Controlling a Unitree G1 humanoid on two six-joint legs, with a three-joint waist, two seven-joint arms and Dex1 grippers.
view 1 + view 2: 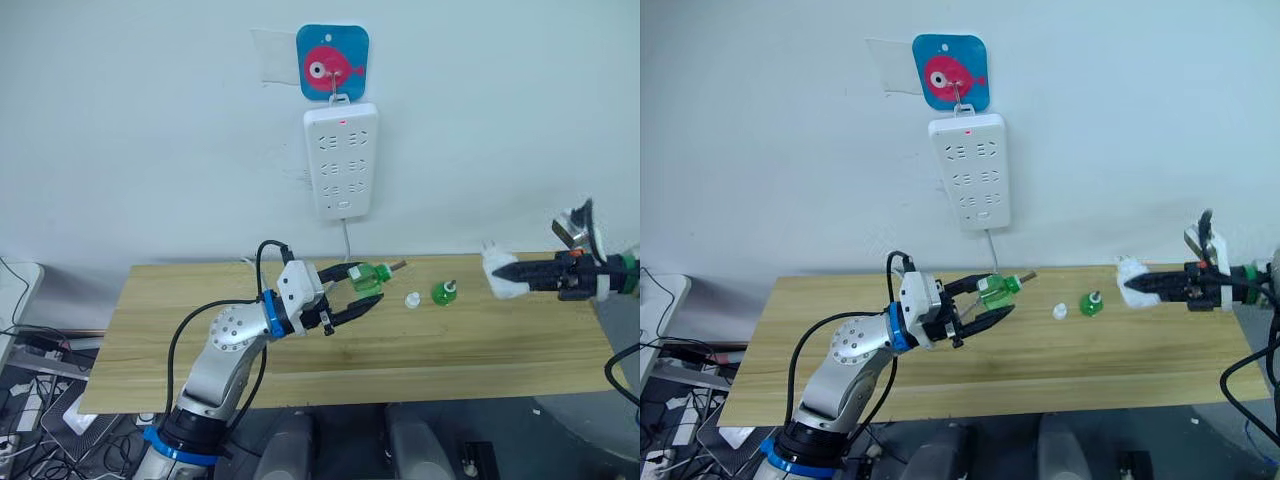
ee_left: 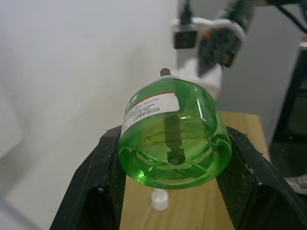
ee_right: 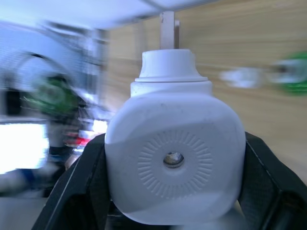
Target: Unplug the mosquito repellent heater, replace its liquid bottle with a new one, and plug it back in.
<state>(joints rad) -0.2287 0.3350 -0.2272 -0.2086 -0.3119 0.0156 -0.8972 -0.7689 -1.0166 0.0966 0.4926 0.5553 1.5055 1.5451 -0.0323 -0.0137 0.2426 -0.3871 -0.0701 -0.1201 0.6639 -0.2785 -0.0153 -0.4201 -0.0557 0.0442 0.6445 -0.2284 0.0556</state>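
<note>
At frame centre the left gripper pinches the green liquid bottle, wick pointing right toward the mosquito repellent heater, clamped by the right gripper at the right edge.

White heater, clear green bottle, black claws

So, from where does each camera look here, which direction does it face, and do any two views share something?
Left eye view: on the head, facing forward and down over the table; both arms show.
Right eye view: same scene, its stereo twin.
Left wrist view: along the left gripper at its green bottle.
Right wrist view: along the right gripper at the white heater.
Shared: wrist views and eye views show the white cap lying on the table.
</note>
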